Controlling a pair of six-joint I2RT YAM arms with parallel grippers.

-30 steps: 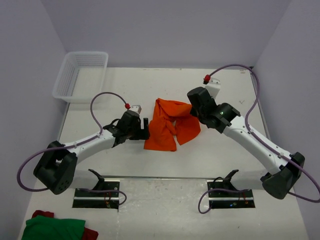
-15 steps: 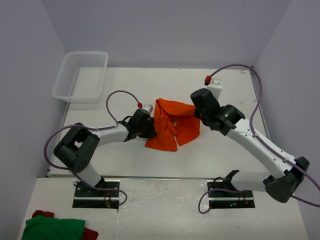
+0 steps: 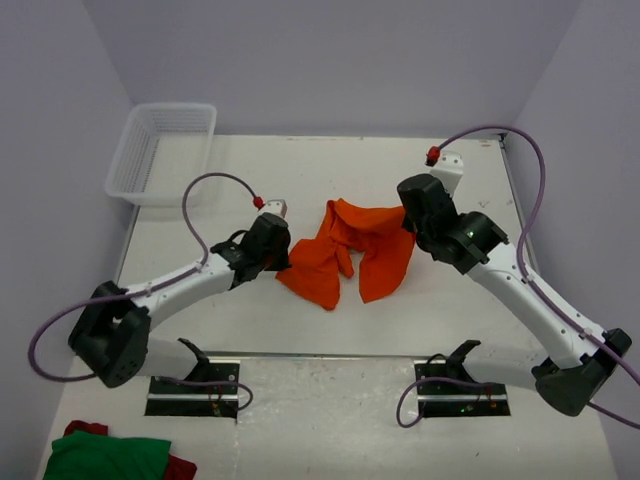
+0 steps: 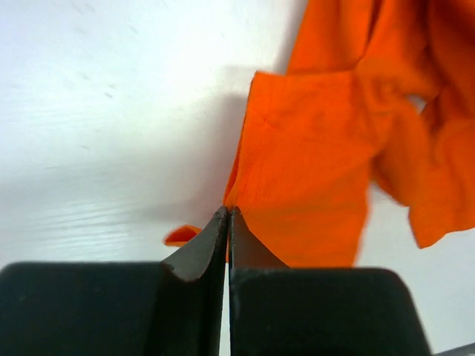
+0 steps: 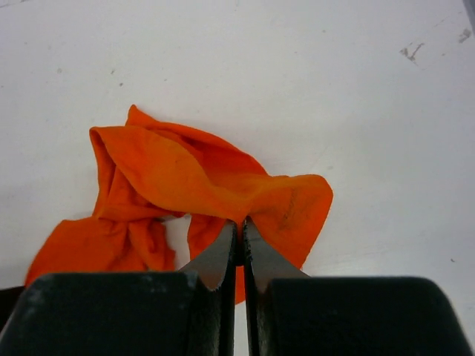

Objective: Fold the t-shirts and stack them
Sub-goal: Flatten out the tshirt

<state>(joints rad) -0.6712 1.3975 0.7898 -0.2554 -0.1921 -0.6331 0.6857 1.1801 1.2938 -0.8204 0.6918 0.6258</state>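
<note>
"As we read the scene from its near edge, what do we meet first?"

"A bunched green cloth with a bit of red cloth showing beside it. It sits at the near left corner in front of the arm bases, well apart from everything else."

"And past the bases?"

"We find the left gripper low over the table, at the left edge of the orange t-shirt. In our left wrist view the two fingers meet with no gap, and the fabric's edge is pinched right at their tips."

"Where does the t-shirt lie?"

"We see it crumpled at the middle of the table, between the two arms, its folds twisted and bunched."

"And the right side?"

"The right gripper sits at the shirt's far right corner. Our right wrist view shows its fingers closed tight on a fold of the orange cloth, which spreads away from the tips."

"Anything farther?"

"We see a white mesh basket at the far left corner, well apart from the shirt."
</note>
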